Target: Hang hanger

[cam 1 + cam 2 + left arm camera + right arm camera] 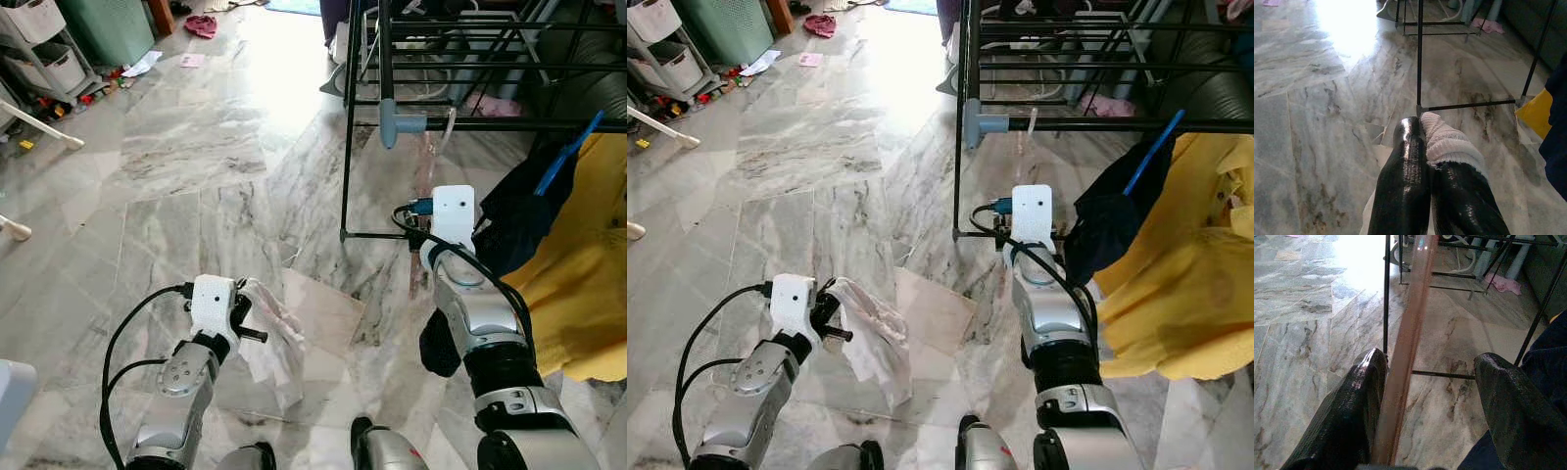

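Observation:
A clear, pink-tinted hanger (1405, 342) runs up between the fingers of my right gripper (1430, 362) and rests against one finger (1359, 396). The other finger stands well apart from it, so the gripper is open. In the left eye view the hanger (436, 157) reaches up to the lower bar of the black drying rack (470, 124). My left gripper (1420, 122), low at the front left, is shut on a white cloth (274, 318) that hangs from it toward the floor.
A yellow garment (588, 284) and a dark navy one (524, 215) on a blue hanger (568, 157) hang at the right, close to my right arm. Marble floor (196, 166) spreads left and ahead. Shelves and clutter (49, 69) stand at the far left.

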Robot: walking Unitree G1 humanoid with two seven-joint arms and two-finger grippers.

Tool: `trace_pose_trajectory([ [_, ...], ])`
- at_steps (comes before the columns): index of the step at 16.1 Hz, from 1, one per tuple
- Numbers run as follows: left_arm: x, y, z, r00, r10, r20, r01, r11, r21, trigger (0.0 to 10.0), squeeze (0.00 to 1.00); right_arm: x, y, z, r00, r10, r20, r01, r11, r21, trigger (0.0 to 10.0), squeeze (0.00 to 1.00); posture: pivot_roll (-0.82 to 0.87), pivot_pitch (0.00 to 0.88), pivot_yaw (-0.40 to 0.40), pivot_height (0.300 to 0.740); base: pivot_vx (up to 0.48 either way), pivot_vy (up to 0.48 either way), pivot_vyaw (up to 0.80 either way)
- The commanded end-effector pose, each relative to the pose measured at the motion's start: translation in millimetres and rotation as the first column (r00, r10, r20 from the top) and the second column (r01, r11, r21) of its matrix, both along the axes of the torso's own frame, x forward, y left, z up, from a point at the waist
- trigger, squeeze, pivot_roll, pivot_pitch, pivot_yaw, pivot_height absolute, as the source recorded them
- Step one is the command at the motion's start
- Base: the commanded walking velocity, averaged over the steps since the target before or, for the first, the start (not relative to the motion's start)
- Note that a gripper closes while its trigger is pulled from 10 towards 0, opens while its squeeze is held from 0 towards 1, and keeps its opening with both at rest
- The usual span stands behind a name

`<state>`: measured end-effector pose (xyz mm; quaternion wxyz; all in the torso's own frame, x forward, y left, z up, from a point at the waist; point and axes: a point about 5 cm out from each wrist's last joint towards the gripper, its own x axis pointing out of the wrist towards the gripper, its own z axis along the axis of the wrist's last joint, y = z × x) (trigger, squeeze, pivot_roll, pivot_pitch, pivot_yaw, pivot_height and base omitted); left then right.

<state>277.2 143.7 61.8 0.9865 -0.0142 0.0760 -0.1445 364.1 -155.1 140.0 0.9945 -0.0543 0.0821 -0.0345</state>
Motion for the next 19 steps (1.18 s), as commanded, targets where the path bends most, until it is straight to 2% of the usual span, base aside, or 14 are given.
trace_pose_trajectory([
  [1,-0.8,2.7,-2,1.000,-0.002,-0.013,0.002,1.000,0.011,10.0,0.00,0.1,-2.0,-2,1.000,-0.004,-0.014,0.003,1.000,-0.018,10.0,0.00,-0.07,0.224,0.060,0.740,0.000,0.000,0.00],
  [2,-1.0,2.6,-2,1.000,-0.003,-0.015,0.003,1.000,0.011,10.0,0.00,-0.4,-3.8,-1,1.000,-0.017,-0.008,0.017,1.000,-0.019,10.0,1.00,-0.07,0.225,0.062,0.740,0.000,0.000,0.00],
  [9,0.7,3.0,-2,1.000,-0.006,-0.024,0.007,1.000,0.019,10.0,0.00,-1.5,-3.5,1,1.000,-0.014,0.010,0.014,1.000,0.000,10.0,0.99,-0.07,0.226,0.074,0.740,0.000,0.000,0.00],
  [10,1.2,2.5,-2,1.000,-0.007,-0.024,0.007,1.000,0.020,10.0,0.00,-0.5,-2.3,4,1.000,-0.006,0.021,0.006,1.000,0.002,10.0,0.84,-0.08,0.225,0.076,0.740,0.000,0.000,0.00],
  [11,1.6,2.3,-2,1.000,-0.007,-0.023,0.008,1.000,0.021,10.0,0.00,0.4,-1.1,6,1.000,-0.004,0.028,0.004,1.000,0.003,10.0,0.32,-0.08,0.224,0.077,0.740,0.000,0.000,0.00],
  [12,2.0,2.2,-2,1.000,-0.007,-0.023,0.008,1.000,0.021,10.0,0.00,1.2,0.2,7,1.000,-0.005,0.029,0.005,1.000,0.004,10.0,0.00,-0.08,0.224,0.078,0.740,0.000,0.000,0.00],
  [15,3.8,0.7,-2,1.000,-0.009,-0.025,0.009,1.000,0.021,10.0,0.00,4.0,6.5,10,0.999,-0.007,0.045,0.006,1.000,0.020,10.0,0.00,-0.07,0.220,0.075,0.740,0.000,0.000,0.00],
  [17,3.8,0.6,-1,1.000,-0.006,-0.025,0.006,1.000,0.021,10.0,0.00,3.3,4.0,11,0.998,-0.024,0.055,0.023,1.000,0.018,10.0,0.00,-0.07,0.219,0.075,0.740,0.000,0.000,0.00],
  [19,3.3,2.0,-2,1.000,-0.001,-0.025,0.002,1.000,0.024,10.0,0.00,0.5,-5.5,12,0.996,-0.058,0.072,0.057,0.998,0.019,10.0,0.00,-0.06,0.217,0.074,0.740,0.000,0.000,0.00],
])
